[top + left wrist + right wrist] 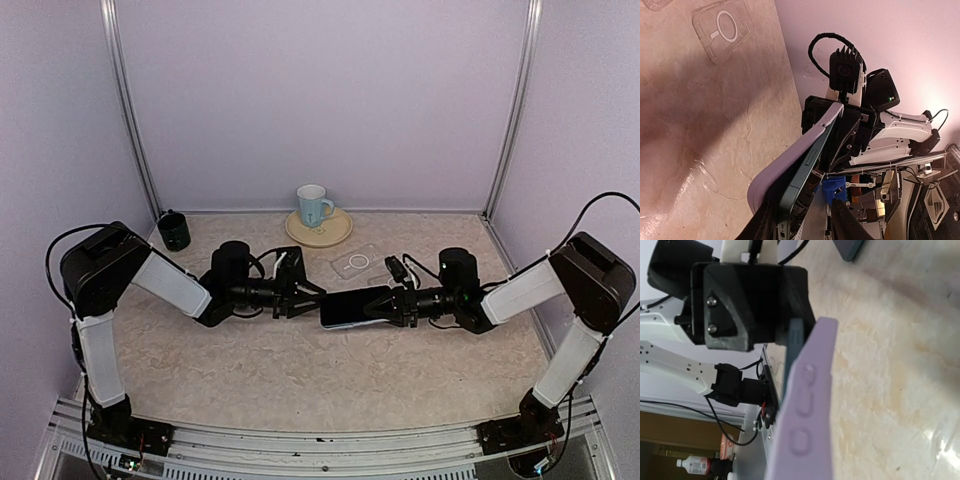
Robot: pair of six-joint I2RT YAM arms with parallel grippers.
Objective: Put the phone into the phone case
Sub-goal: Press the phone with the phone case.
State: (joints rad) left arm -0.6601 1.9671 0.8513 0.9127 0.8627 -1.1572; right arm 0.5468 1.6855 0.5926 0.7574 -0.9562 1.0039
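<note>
Phone (345,308), ends hidden, clamped in right fingers (385,299); grip by left fingers (759,227) unclear.

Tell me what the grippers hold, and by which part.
The phone, with a lilac case against it, is held by the right gripper alone, at one short end; the left gripper is open at the opposite end.
</note>
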